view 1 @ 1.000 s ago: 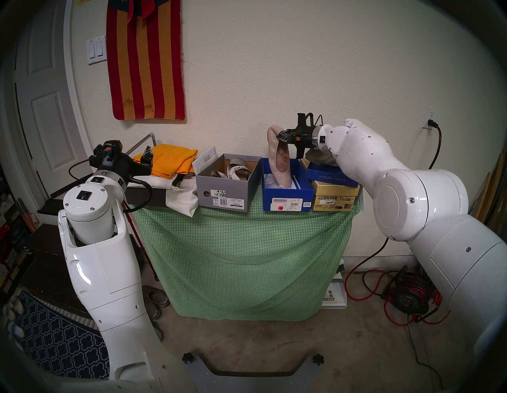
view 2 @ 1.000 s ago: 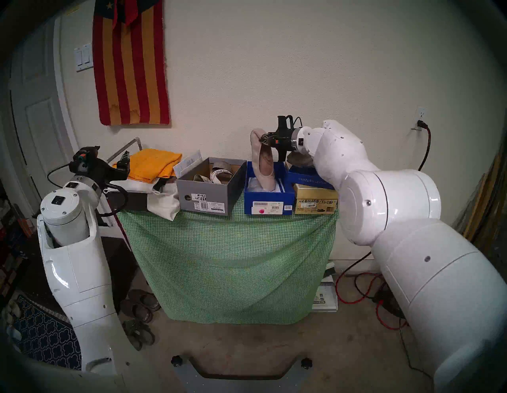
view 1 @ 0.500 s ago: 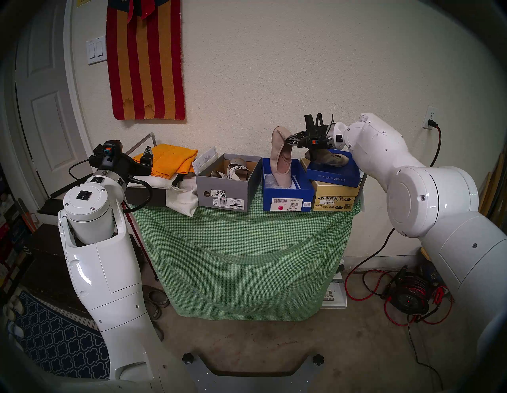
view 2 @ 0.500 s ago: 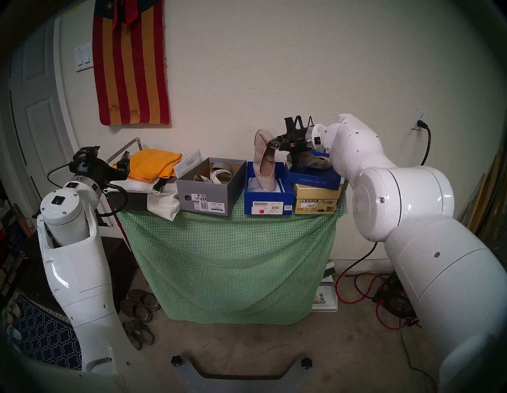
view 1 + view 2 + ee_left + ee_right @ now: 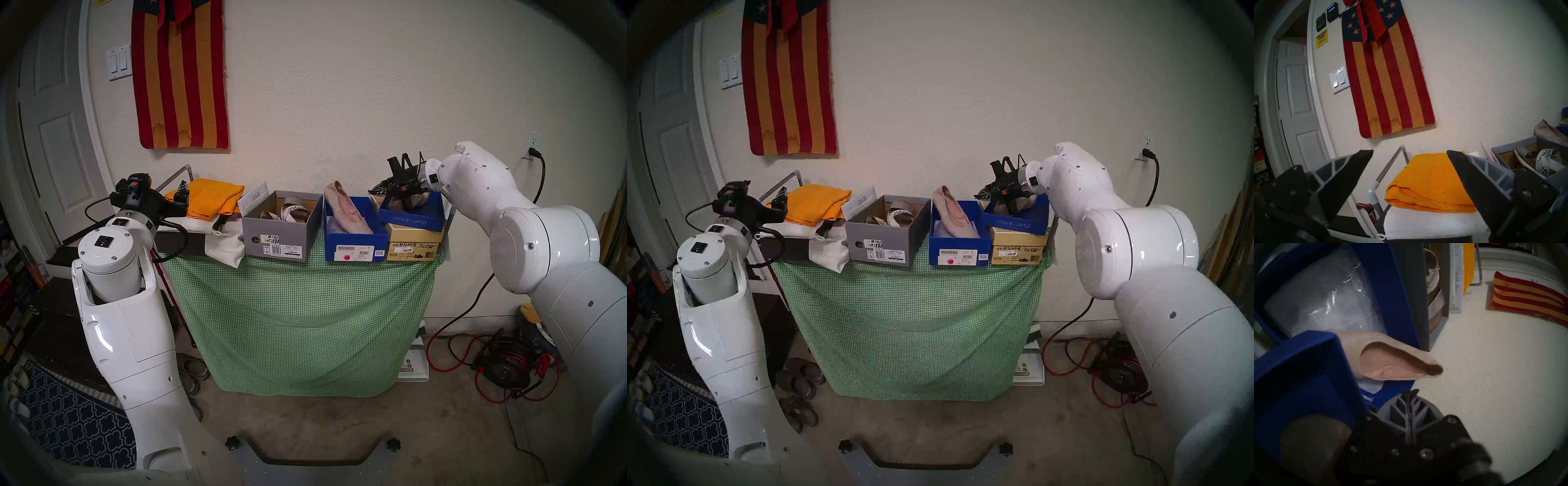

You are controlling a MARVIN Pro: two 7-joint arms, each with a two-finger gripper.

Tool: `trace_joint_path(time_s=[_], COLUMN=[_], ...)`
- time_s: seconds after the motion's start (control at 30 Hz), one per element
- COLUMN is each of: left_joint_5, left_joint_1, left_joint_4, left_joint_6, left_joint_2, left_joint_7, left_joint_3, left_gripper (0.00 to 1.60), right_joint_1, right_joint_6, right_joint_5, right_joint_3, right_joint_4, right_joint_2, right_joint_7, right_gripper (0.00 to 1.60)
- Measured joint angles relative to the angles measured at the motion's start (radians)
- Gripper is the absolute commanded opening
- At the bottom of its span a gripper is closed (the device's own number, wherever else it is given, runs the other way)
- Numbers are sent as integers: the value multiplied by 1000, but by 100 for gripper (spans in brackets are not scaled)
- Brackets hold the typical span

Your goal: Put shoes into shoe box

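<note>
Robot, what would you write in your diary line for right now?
beige flat: lying in blue box, heel over rim | right gripper: shut, empty | left gripper: open, empty | sandals: in grey box

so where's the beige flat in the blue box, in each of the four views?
Head left: beige flat, right of centre, leaning in the blue box, heel above the rim.
Head right: same spot, slightly further left.
Left wrist: far right edge, behind the grey box.
Right wrist: centre, heel past the box's rim.
Shared landmark: striped flag on the wall.
</note>
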Motion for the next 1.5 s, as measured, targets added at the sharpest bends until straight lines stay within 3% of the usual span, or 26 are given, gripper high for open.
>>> trace_joint_path(time_s=[0.03, 0.37, 0.47, 0.67, 0.93, 1.23, 1.5], left_joint_5=[0, 3, 4, 5, 7, 9, 11], left_joint_1=[0, -1, -1, -2, -2, -4, -5], left_joint_4=[0, 0, 0, 0, 0, 0, 0], left_joint_6=[0, -1, -1, -2, -3, -4, -6], left_joint_2=[0, -3, -3, -5, -7, -9, -11], left_joint_7=[0, -2, -3, -5, -6, -8, -10], left_joint_3=[0, -2, -2, -2, -3, -6, -7], left_gripper=[160, 160, 160, 160, 160, 160, 160], right_joint_1=[4, 37, 38, 37, 20, -18, -82], right_joint_6=[0, 0, 0, 0, 0, 10, 133], right_joint_5=[-2, 5, 14, 27, 61, 213, 365], right_joint_3=[-3, -9, -12, -26, -35, 78, 218], right_joint_4=[-5, -48, -54, -59, -59, -32, 34], right_joint_2=[0, -26, -43, -82, -146, -178, -178], right_joint_7=[6, 45, 57, 98, 165, 153, 46], right_gripper=[160, 160, 142, 158, 160, 160, 160])
